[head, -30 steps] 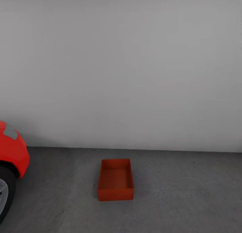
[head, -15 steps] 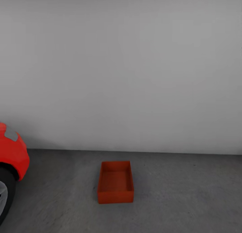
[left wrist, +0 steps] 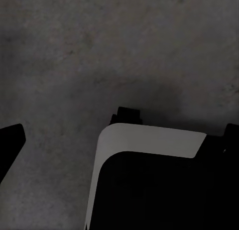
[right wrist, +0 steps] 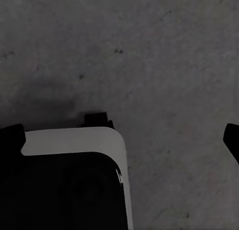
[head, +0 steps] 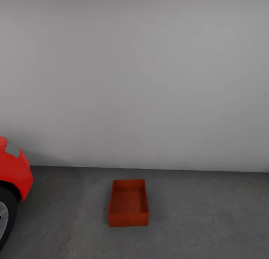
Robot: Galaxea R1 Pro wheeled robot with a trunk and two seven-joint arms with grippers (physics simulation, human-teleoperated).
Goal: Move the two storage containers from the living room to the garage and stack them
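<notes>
One orange-red storage container (head: 128, 203) stands open-topped and empty on the dark grey concrete floor (head: 209, 218) of the garage, a short way in front of the pale wall. The other storage container and the living room are out of view. In the left wrist view my left gripper (left wrist: 124, 129) is open, its dark fingertips (left wrist: 12, 140) spread wide over bare concrete. My right gripper (right wrist: 124, 130) is open too, with its fingertips (right wrist: 12, 135) far apart and nothing between them. Both hang low beside my own base, well away from the container.
The front corner and wheel of a red car (head: 13, 174) stand at the left edge of the head view. A plain grey wall (head: 134, 83) closes the far side. My base's white-edged body (left wrist: 149, 140) (right wrist: 74, 140) lies under both grippers.
The whole head view has shifted slightly, so the camera moved a little. The container, the car and both grippers have not visibly moved.
</notes>
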